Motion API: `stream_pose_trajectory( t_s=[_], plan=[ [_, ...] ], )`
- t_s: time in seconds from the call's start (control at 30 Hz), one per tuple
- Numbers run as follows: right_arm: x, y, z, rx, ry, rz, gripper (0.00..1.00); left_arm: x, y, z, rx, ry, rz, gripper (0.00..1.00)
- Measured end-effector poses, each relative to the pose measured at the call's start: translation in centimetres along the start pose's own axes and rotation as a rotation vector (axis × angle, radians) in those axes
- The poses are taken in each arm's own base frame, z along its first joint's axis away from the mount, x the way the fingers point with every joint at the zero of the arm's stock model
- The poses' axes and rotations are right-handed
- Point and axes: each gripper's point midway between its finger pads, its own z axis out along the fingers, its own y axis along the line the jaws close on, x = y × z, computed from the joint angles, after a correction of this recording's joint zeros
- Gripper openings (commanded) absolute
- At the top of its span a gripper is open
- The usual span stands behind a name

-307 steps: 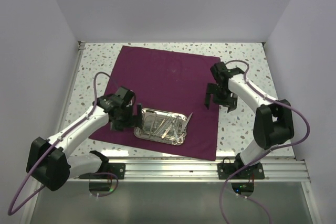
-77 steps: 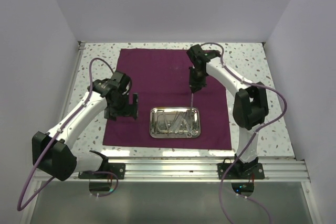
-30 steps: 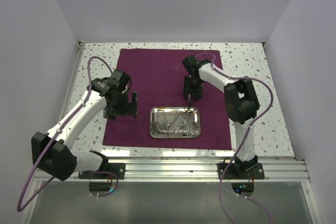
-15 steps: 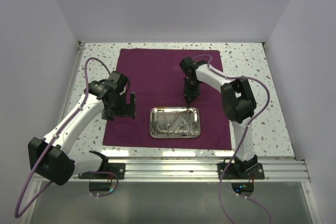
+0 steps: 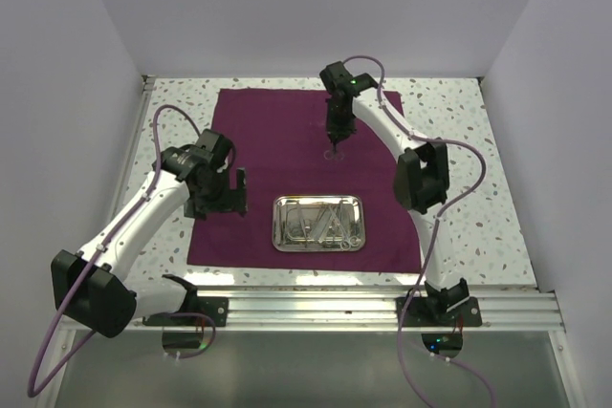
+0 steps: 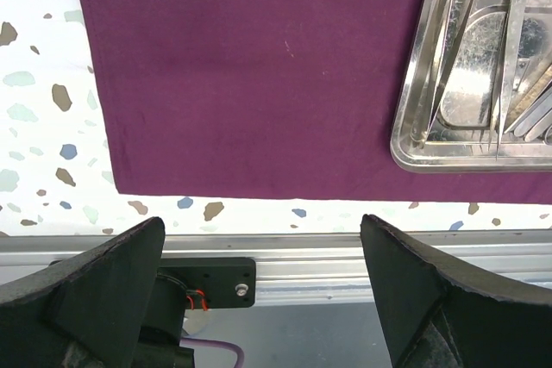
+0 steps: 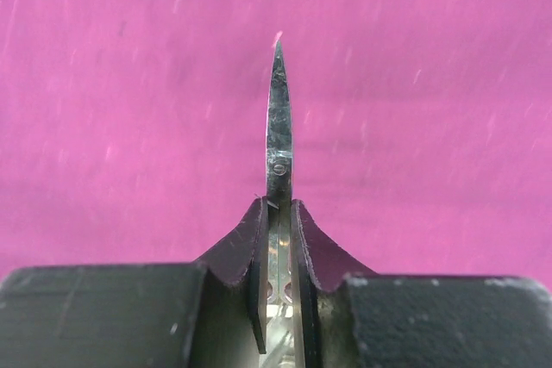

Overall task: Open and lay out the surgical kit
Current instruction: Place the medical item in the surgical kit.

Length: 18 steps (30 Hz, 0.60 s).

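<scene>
The dark purple cloth [image 5: 277, 131] lies spread flat on the speckled table. On its near part sits the steel tray [image 5: 279, 222] with several silver instruments in it. My right gripper [image 5: 335, 133] hangs over the far part of the cloth, shut on thin silver ring-handled scissors [image 5: 332, 152]. In the right wrist view the right gripper [image 7: 278, 209] pinches the scissors [image 7: 278, 127] just behind the pivot screw, pointed tip away from the camera over the cloth [image 7: 129, 84]. My left gripper [image 5: 226, 194] stands open at the cloth's left edge, left of the tray. In its wrist view the left gripper [image 6: 261, 223] holds nothing, with the tray [image 6: 410, 148] at upper right.
White walls close the table on three sides. An aluminium rail [image 5: 316, 308] with the arm bases runs along the near edge. The rail [image 6: 293, 252] and a black mount [image 6: 211, 280] show below the cloth's near edge [image 6: 259, 187] in the left wrist view.
My right gripper shut on the scissors at the tray's far edge, lifted them out and carried them toward the far part of the cloth. The left arm rose and shifted a little sideways.
</scene>
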Motion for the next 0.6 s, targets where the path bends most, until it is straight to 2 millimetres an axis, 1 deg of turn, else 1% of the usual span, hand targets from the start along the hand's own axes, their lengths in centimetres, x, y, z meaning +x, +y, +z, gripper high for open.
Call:
stream_pose_trajectory(
  t_s=[0.03, 0.13, 0.23, 0.3, 0.4, 0.43, 0.5, 0.53, 0.57, 0.6],
  plan=[
    [-0.6, -0.2, 0.6, 0.009, -0.004, 0.001, 0.0, 0.0, 0.0, 0.0, -0.001, 0.0, 0.0, 1.0],
    [-2.3, -1.3, 3.2, 0.036, -0.008, 0.018, 0.0, 0.0, 0.1, -0.1, -0.004, -0.005, -0.001, 1.0],
    [-3.2, -3.4, 5.9, 0.079, 0.002, 0.034, 0.0, -0.1, 0.2, -0.3, -0.003, -0.021, -0.003, 1.0],
    [-3.3, -4.7, 7.0, 0.102, 0.012, 0.04, 0.0, -0.2, 0.3, -0.5, -0.006, -0.032, -0.005, 1.0],
    [-3.8, -6.7, 7.8, 0.132, 0.014, 0.05, 0.06, -0.3, 0.4, -0.7, -0.014, -0.039, -0.011, 1.0],
    [-4.1, -7.1, 7.8, 0.137, 0.008, 0.051, 0.16, -0.4, 0.4, -0.7, -0.016, -0.039, -0.015, 1.0],
    [-4.8, -7.5, 7.8, 0.136, -0.01, 0.051, 0.31, -0.6, 0.4, -0.8, -0.018, -0.042, -0.023, 1.0],
    [-5.1, -7.5, 7.8, 0.134, -0.021, 0.05, 0.53, -0.8, 0.3, -0.9, -0.018, -0.043, -0.025, 1.0],
    [-5.3, -7.4, 7.8, 0.131, -0.029, 0.047, 0.62, -1.0, 0.3, -0.9, -0.018, -0.045, -0.027, 1.0],
    [-5.4, -7.3, 7.9, 0.128, -0.035, 0.04, 0.67, -1.1, 0.2, -1.0, -0.019, -0.047, -0.029, 1.0]
  ],
)
